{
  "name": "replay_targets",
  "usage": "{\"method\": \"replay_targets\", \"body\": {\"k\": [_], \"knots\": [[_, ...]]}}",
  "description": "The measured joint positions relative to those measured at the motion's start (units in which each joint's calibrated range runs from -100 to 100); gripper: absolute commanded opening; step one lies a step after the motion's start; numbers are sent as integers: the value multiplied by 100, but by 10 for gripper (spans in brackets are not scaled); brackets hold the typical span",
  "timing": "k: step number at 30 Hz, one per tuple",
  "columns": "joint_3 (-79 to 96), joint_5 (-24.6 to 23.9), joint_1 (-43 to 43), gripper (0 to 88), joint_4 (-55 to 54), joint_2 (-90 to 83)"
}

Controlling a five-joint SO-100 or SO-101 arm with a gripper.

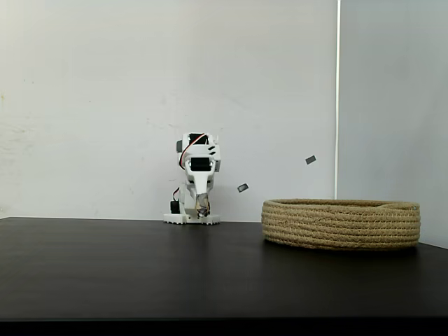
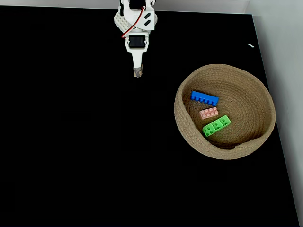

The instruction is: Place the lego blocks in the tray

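The gripper [image 2: 138, 72] hangs folded near the arm's base, well apart from the basket, its jaws apparently closed with nothing between them. All three bricks lie inside the tray [image 2: 185, 126]: the blue brick [image 2: 204, 98], the pink brick [image 2: 209, 112] below it and the green brick [image 2: 216, 125] lowest in the top-down fixed view. The task looks done, with no brick left on the black table [image 2: 71, 142].

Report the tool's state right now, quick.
White arm's tool: closed, holding nothing, folded back near its base above the black table.
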Motion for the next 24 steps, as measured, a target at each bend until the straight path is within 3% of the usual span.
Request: {"method": "replay_targets", "body": {"k": [6,24], "knots": [[212,63,-16,2,390,-780],[230,122,-244,2,463,-840]]}}
